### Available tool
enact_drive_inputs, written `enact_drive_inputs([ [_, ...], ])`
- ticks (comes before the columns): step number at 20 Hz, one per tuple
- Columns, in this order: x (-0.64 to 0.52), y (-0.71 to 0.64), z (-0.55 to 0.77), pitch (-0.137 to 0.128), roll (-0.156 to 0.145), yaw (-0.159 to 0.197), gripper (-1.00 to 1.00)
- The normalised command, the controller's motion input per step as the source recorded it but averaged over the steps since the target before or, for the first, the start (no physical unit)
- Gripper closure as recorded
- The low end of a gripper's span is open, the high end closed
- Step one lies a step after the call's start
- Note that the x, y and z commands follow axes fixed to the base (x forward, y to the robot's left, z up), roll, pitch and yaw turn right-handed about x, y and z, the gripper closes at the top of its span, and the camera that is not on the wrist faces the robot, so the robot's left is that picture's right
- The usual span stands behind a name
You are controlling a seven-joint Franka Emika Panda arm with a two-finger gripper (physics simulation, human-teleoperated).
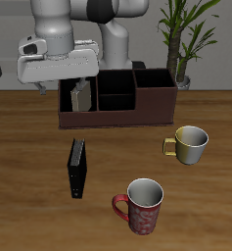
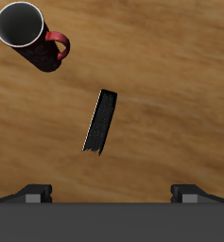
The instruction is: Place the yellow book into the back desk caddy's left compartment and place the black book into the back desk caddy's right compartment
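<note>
Nearest the table's [image 1: 29, 147] front edge stood a red mug [image 1: 140, 205] with a pale pattern on its outside, upright and open-mouthed, its handle turned away from the yellow mug. A little farther back, and well apart from the red mug, the black book [image 1: 77, 168] stood on the bare wood, its long side running front to back; the wrist view showed it [image 2: 101, 121] as a thin dark slab, slightly slanted, with the red mug [image 2: 26, 33] off beyond 1 end. Farther back again, a pale yellow mug [image 1: 189, 144] stood upright near the caddy's front corner. Behind these, the back desk caddy [image 1: 117, 119] stretched across the table with 3 black-lined sections. The yellow book [image 1: 80, 97] stood on edge inside the left compartment [image 1: 88, 102], while the right compartment [image 1: 153, 83] held nothing visible. The gripper [image 1: 76, 79] hung over the table in front of the caddy, and its fingers [image 2: 35, 192] appeared in the wrist view set wide apart, closed on nothing. At the far back, a potted plant [image 1: 181, 39] stood behind the caddy's other end, beside the robot's base.
</note>
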Motion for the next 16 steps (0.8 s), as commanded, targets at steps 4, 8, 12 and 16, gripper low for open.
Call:
enact_drive_inputs([
  [4, 0.19, 0.01, -0.08, 0.026, 0.096, 0.025, -1.00],
  [8, 0.23, -0.10, -0.03, -0.040, -0.023, -0.026, -1.00],
  [12, 0.29, -0.03, -0.15, -0.033, -0.036, -0.033, -1.00],
  [16, 0.18, 0.06, -0.30, 0.010, 0.013, -0.025, -1.00],
])
